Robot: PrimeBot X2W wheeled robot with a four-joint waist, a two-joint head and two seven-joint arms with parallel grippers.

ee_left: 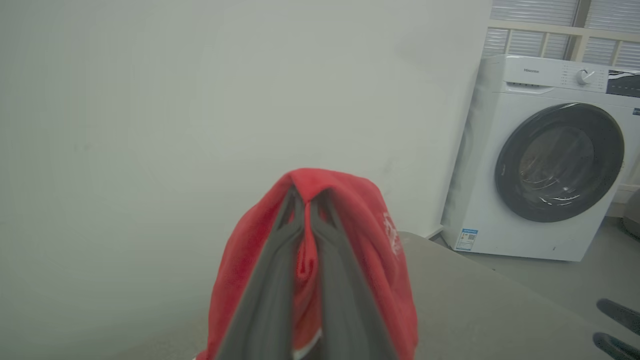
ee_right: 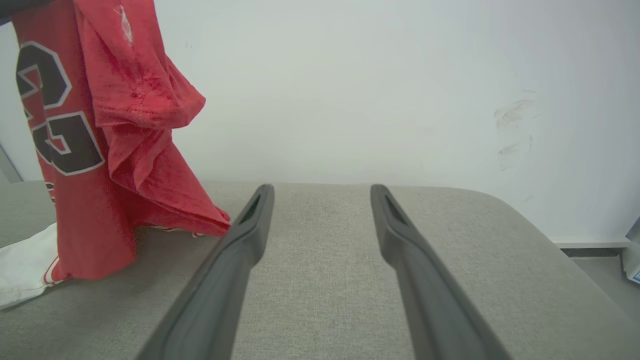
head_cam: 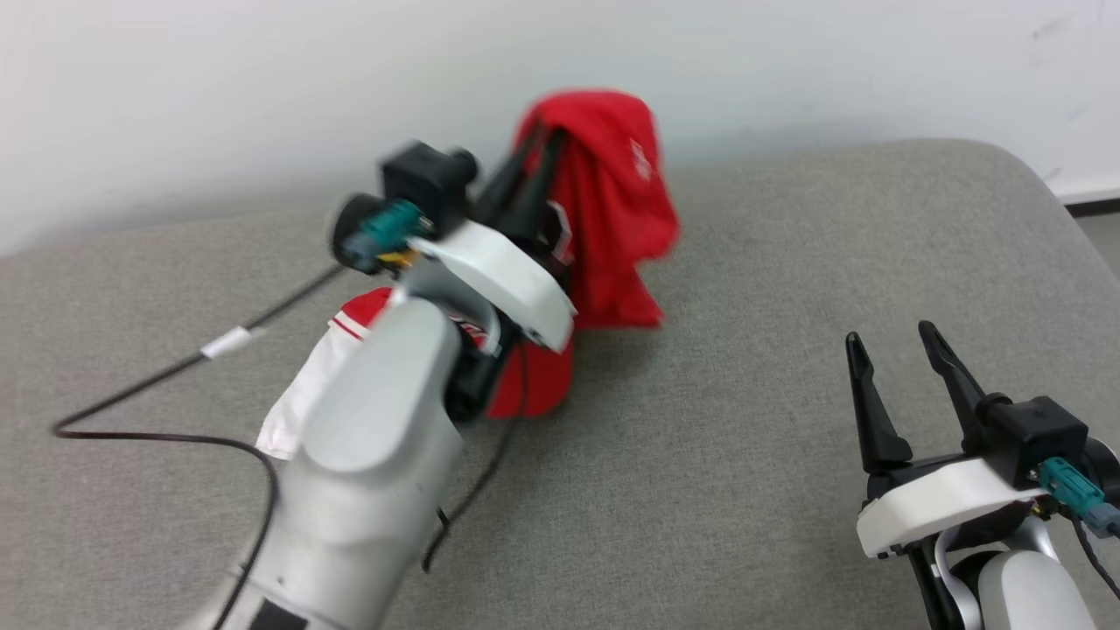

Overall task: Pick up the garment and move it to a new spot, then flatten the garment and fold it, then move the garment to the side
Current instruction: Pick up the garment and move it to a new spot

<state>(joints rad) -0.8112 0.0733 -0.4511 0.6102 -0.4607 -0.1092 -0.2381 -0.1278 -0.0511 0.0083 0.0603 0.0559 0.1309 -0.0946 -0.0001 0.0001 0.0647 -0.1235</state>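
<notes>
We see L gripper (ee_left: 305, 200) clenched on red garment (head_cam: 612, 219), held up over grey desk (head_cam: 744, 455). Fabric drapes over its fingers; lower hem + white sleeve (head_cam: 293, 402) touch desk. R gripper (head_cam: 891, 337) released, empty, near desk's right side, well apart from garment. Washing machine (ee_left: 550, 160) beyond desk.

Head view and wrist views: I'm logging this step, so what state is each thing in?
garment: bunched, partly lifted, lower end on the grey surface.
left gripper: shut on the garment.
right gripper: open, empty.
washing machine: door shut.
</notes>
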